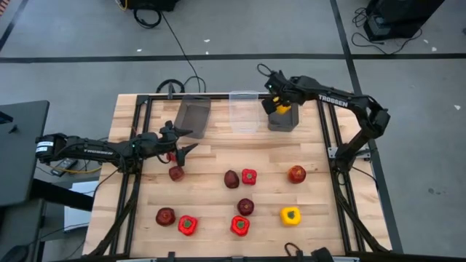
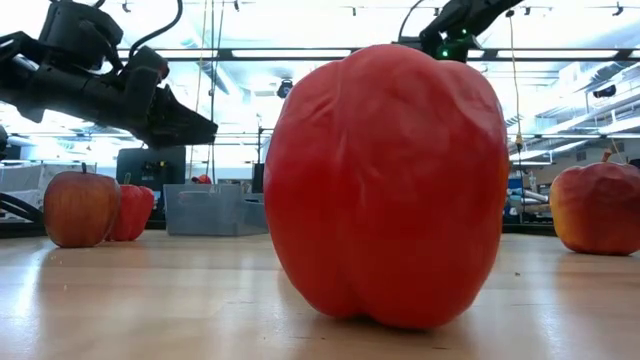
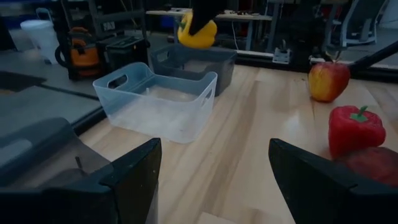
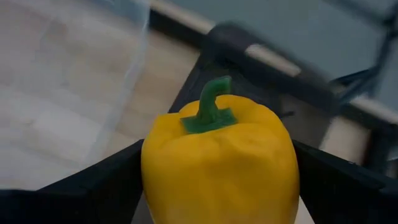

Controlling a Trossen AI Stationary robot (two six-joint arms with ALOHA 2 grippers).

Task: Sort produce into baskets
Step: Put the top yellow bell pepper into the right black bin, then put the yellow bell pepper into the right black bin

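My right gripper (image 1: 279,103) is shut on a yellow pepper (image 4: 221,162) above the right dark grey basket (image 1: 282,120) at the table's far edge. A clear basket (image 1: 244,113) stands beside it, and a second dark grey basket (image 1: 193,116) farther left. Red peppers (image 1: 249,176), a second yellow pepper (image 1: 290,215) and maroon apples (image 1: 231,179) rest on the wooden table. My left gripper (image 1: 186,140) stands open at the table's left, above the wood, nothing between its fingers (image 3: 134,174). My right gripper pinches the yellow pepper by two opposite sides of its body (image 4: 152,168) between its two fingers. The fingers slant down from above, and the green stem (image 4: 211,106) points back toward the wrist. The pepper hangs clear above the dark grey basket (image 3: 193,62).
A reddish apple (image 1: 296,174) lies toward the right. More apples and red peppers (image 1: 188,225) lie along the near edge; one red pepper (image 2: 385,185) fills the low view. A black metal frame (image 1: 328,131) borders the table.
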